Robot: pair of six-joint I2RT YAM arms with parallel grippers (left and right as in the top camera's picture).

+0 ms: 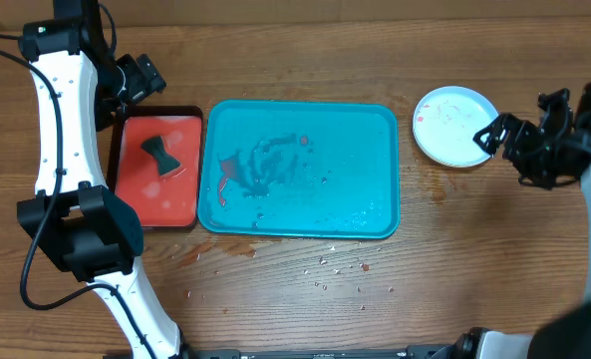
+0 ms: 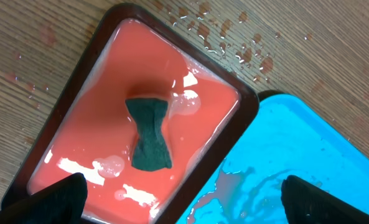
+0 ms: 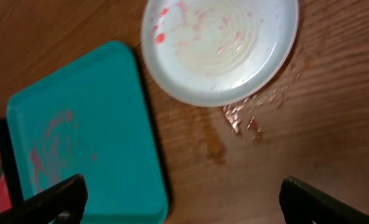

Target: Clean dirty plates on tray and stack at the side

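**1. Teal tray** (image 1: 367,140): rectangular, with rounded corners and a raised rim. It lies at the middle of the wooden table (image 1: 295,50). Its floor is wet, with red smears (image 1: 247,172) across its left half.

**2. White plate** (image 1: 454,128): 1 in view, round. It lies flat on the table just right of the teal tray's far right corner, apart from the rim. Red specks mark its left part. The right wrist view shows a wet patch (image 3: 243,115) on the wood at its edge.

**3. Red tray** (image 1: 141,199): smaller, with a dark rim, set close against the teal tray's left side. A film of pinkish liquid covers its floor.

**4. Sponge** (image 1: 160,155): dark and bow-tie shaped, lying in the far half of the red tray.

**5. Droplets** (image 1: 337,267): scattered on the table on the near side of the teal tray.

**6. Left gripper** (image 1: 139,78): positioned over the far edge of the red tray. In the wrist view its fingers (image 2: 55,196) are spread wide and released, grasping nothing. The sponge lies below, between them and apart from both.

**7. Right gripper** (image 1: 494,134): positioned at the right edge of the white plate. It does not touch the plate. In the wrist view its fingers (image 3: 47,200) are spread and released, and the plate lies clear of the tips.
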